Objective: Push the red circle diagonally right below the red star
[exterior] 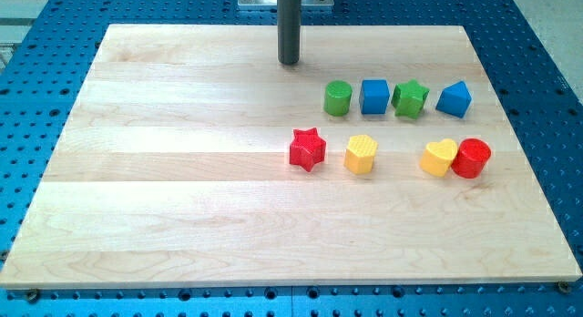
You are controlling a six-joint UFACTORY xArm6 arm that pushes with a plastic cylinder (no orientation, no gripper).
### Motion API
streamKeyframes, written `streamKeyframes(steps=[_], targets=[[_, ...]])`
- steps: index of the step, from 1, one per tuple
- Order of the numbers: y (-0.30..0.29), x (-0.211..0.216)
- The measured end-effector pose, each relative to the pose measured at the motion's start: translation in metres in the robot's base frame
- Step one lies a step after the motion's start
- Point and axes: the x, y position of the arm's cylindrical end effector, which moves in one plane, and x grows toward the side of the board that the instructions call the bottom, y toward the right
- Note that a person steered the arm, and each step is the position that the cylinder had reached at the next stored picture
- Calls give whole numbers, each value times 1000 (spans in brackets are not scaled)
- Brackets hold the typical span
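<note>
The red circle (472, 158) lies at the view's right, touching the yellow heart (440, 158) on its left. The red star (308, 149) lies near the board's middle, well to the left of the circle. My tip (289, 62) stands near the view's top centre, above and slightly left of the red star, far from the red circle and touching no block.
A yellow hexagon (362, 155) sits just right of the red star. A row above holds a green cylinder (338, 97), a blue cube (374, 97), a green star (410, 99) and a blue block (455, 99). The wooden board (182, 189) rests on a blue perforated table.
</note>
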Motion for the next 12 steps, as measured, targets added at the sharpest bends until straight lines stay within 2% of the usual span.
streamKeyframes(steps=[4,7,8,11,12], targets=[[7,16],[7,5],[39,-17],[277,-14],[329,65]])
